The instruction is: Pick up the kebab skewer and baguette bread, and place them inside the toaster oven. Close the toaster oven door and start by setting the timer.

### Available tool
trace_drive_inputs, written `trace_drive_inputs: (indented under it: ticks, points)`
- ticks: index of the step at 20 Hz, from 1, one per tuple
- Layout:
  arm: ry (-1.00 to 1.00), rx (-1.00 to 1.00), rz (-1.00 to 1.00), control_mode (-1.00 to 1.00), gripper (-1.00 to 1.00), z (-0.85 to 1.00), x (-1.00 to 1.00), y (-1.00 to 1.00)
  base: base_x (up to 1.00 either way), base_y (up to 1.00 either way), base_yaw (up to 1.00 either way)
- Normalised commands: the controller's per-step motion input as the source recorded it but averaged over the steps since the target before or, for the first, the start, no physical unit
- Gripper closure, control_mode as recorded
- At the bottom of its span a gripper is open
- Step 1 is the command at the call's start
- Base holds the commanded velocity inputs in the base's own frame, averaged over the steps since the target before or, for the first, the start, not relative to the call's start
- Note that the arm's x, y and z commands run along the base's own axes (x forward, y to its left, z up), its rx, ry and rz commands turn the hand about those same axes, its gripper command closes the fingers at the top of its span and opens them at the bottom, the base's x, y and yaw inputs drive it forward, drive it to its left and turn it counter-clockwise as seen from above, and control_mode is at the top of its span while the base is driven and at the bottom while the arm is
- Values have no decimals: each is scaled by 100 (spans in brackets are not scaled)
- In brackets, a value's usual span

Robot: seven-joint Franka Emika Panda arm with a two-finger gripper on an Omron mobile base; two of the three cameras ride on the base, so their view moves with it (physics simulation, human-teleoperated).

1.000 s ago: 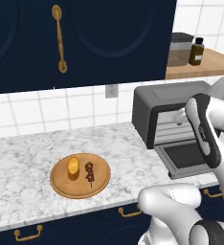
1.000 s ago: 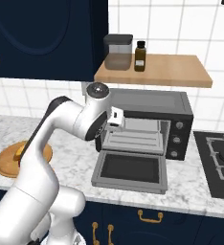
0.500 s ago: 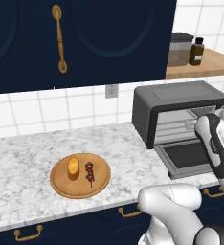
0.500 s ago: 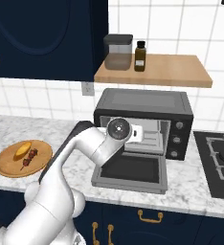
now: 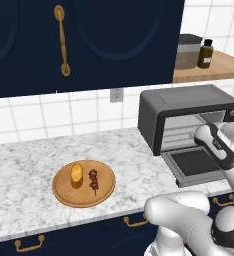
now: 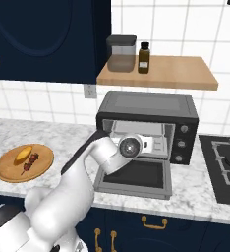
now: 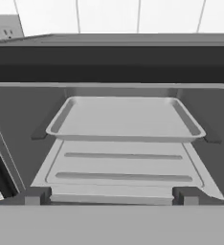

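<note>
A: How many food items sat on the counter (image 5: 24,170), and where?

B: Two, both on one round wooden plate (image 5: 64,192) at the left of the marble counter. There was one baguette bread (image 5: 76,173), a stubby golden loaf, and one kebab skewer (image 5: 94,180) with dark red chunks lying just beside it on its right in the left base view. The right base view showed the same pair well apart from the oven.

A: And the toaster oven?

B: One toaster oven (image 6: 147,109), dark grey, stood against the tiled wall. The toaster oven door (image 6: 135,175) lay dropped flat toward the front. Inside, the hand view showed one metal tray (image 7: 126,119) on the upper rails and one ribbed floor panel below it. Three knobs showed on its right side panel.

A: The tool?

B: The tool (image 6: 156,144) hung in front of the oven's mouth, above the lowered door, jaws spread wide and holding nothing.

A: Anything else nearby?

B: One wooden shelf (image 6: 158,74) above the oven carried one grey canister (image 6: 121,53) and one dark bottle (image 6: 144,57). One wall outlet (image 5: 116,94) sat left of the oven.
</note>
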Motion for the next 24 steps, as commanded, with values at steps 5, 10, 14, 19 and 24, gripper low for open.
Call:
trace_drive_inputs:
  ticks: [5, 10, 14, 19, 24]
  points:
    - [-4, 0, -5, -100, -100, -10, 56, -4, 0, 0, 0]
    - [-21, 0, 1, -100, -100, -11, 2, -24, 0, 0, 0]
    - [-7, 0, 0, -100, -100, 0, 6, -5, 0, 0, 0]
    - [0, 0, -1, -100, -100, 0, 25, 0, 0, 0, 0]
    - [0, 0, 0, -100, -100, 0, 24, 0, 0, 0, 0]
